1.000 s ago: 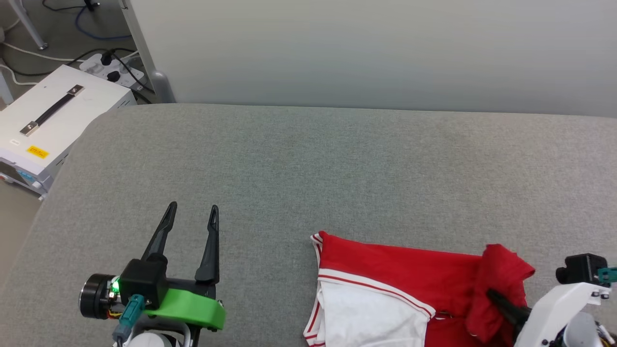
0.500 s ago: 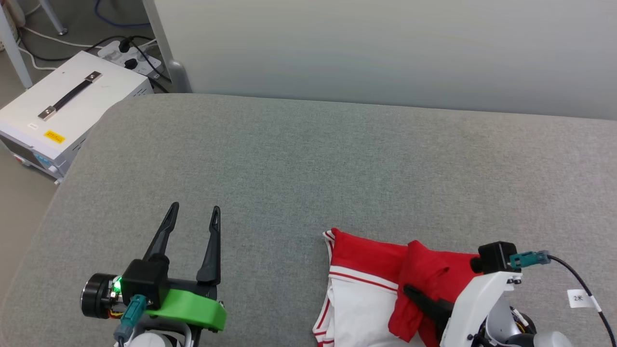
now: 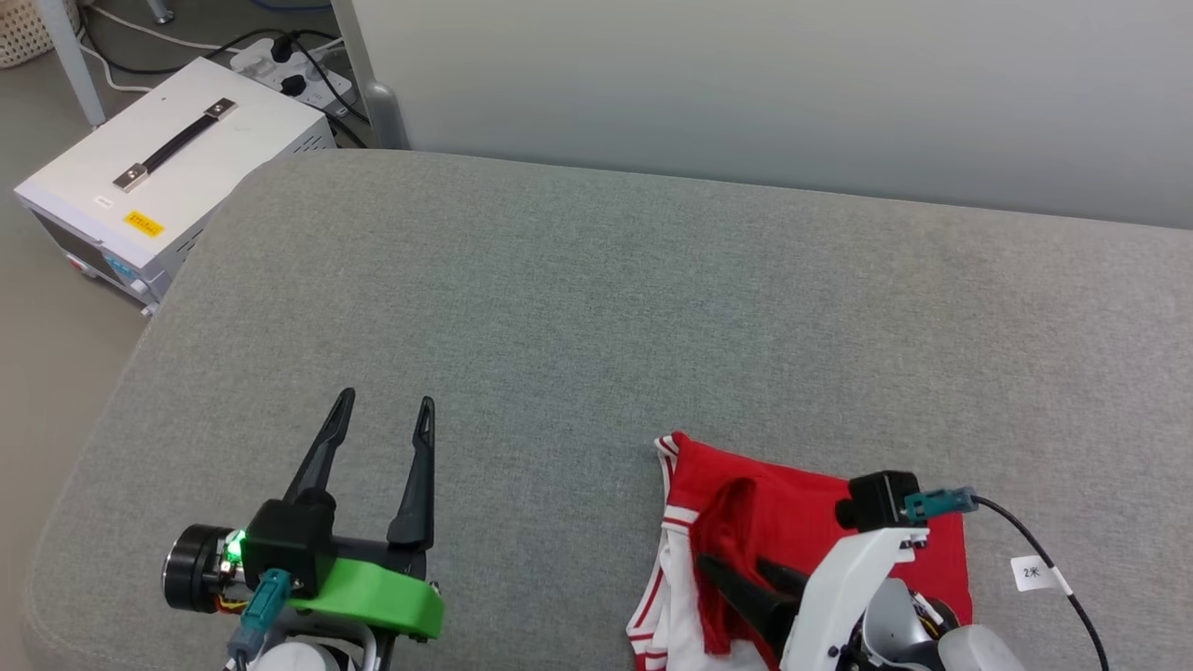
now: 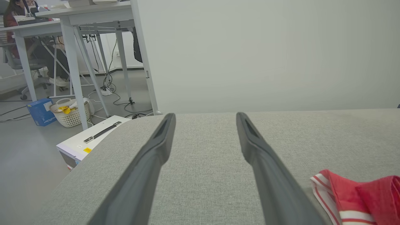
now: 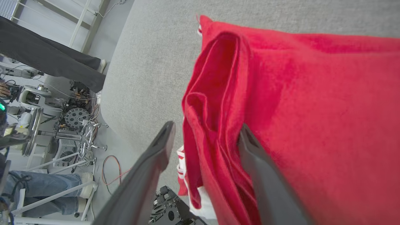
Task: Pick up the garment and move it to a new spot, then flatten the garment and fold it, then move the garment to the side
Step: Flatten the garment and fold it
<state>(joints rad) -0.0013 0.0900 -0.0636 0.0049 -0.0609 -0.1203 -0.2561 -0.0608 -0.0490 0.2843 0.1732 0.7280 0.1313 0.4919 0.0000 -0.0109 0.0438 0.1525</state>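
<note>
Lying bunched at five o'clock on the grey bench (image 3: 596,308), the red jersey (image 3: 802,503) has a fold between the right gripper's (image 3: 733,562) parted jaws. At seven o'clock, the left gripper's (image 3: 387,403) jaws stand wide and empty.

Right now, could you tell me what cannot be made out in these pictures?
- Garment front, head view: folded over itself, near part hidden by bottom edge and right arm.
- Right gripper, right wrist view: a red fold lies between the fingers; contact unclear.
- Yellow sticker on the white box, head view: print too small.
</note>
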